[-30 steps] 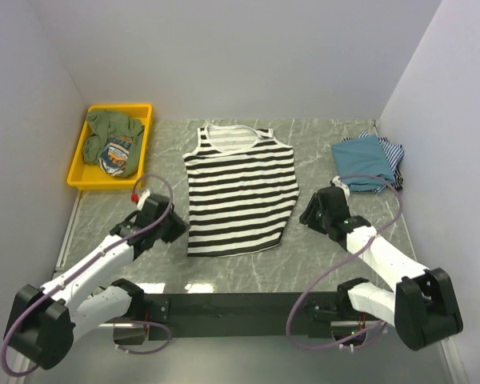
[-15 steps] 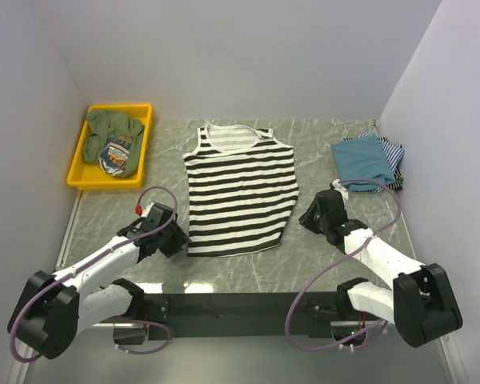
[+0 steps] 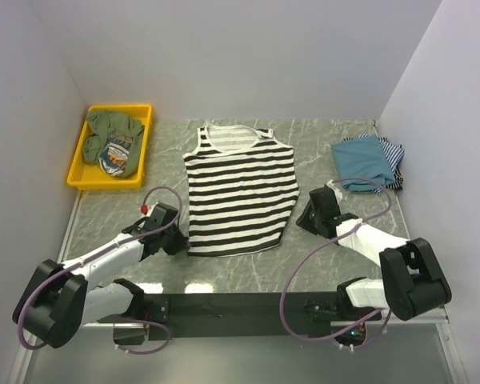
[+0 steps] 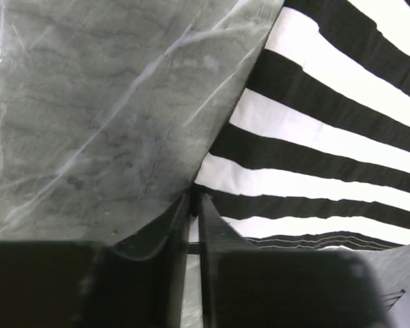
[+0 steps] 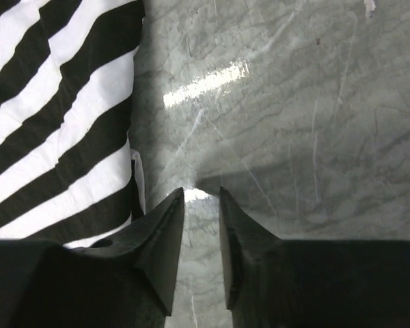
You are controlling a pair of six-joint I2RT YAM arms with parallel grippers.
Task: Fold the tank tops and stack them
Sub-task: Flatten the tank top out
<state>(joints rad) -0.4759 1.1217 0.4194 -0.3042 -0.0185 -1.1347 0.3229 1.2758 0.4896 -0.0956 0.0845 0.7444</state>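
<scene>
A black-and-white striped tank top (image 3: pixel 240 188) lies flat in the middle of the table, neck toward the back. My left gripper (image 3: pixel 176 238) is at its near left corner. In the left wrist view the left gripper (image 4: pixel 193 197) has its jaws almost together on the edge of the striped top (image 4: pixel 314 137), one finger over the cloth. My right gripper (image 3: pixel 308 214) rests beside the top's right edge. In the right wrist view the right gripper (image 5: pixel 199 193) is open over bare table, with the striped top (image 5: pixel 61 116) just left of its left finger. A folded teal tank top (image 3: pixel 362 160) lies on a thin-striped one (image 3: pixel 394 152) at the back right.
A yellow tray (image 3: pixel 80 172) at the back left holds a crumpled green garment (image 3: pixel 114 132). White walls close in the table on the left, back and right. The black arm-base rail (image 3: pixel 240 304) runs along the near edge.
My left gripper came down to the top's near left corner and closed on its edge. My right gripper moved left toward the top's right edge, with its jaws narrower.
</scene>
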